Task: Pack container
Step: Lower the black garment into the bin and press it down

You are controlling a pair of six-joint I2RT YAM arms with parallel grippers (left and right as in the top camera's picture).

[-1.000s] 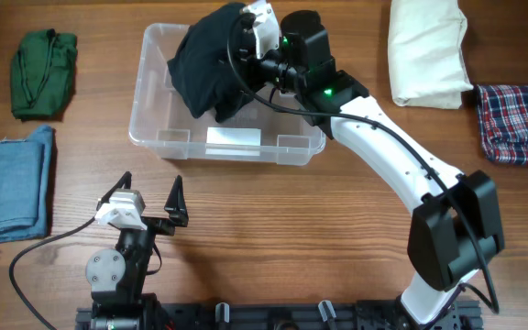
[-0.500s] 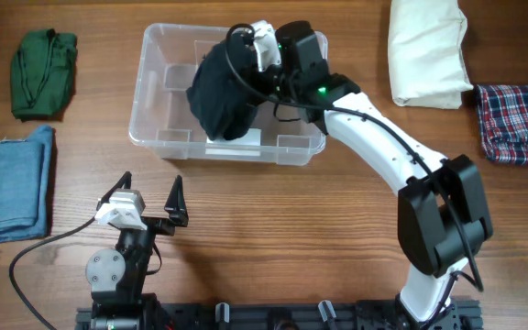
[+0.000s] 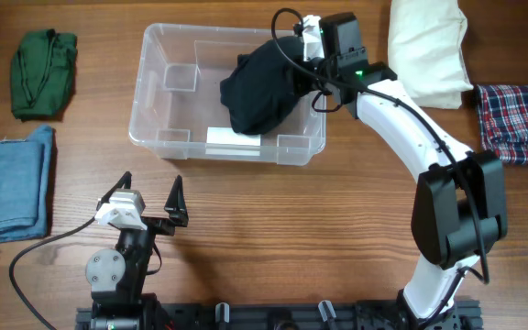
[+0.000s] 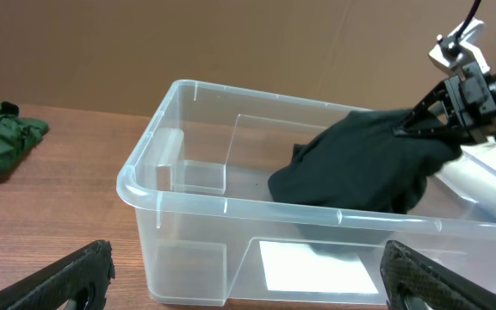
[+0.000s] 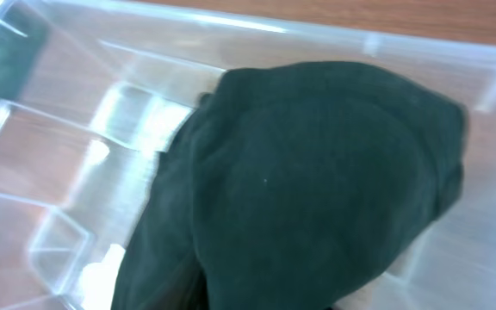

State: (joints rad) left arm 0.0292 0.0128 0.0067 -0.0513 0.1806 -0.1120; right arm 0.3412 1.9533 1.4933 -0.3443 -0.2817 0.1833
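Jaws of the left gripper [image 3: 148,194] are seen spread fully apart, with nothing held or touched. The container [image 3: 177,115] is set ahead of them, well apart. It is shown as a clear rectangular bin with rounded corners, a thick rim and a white label [image 3: 234,139] on its base. A black garment [image 3: 259,92] is heaped in its right half, directly before the right gripper [image 3: 299,57], which is met by the cloth. Whether those jaws are clamped on it cannot be told.
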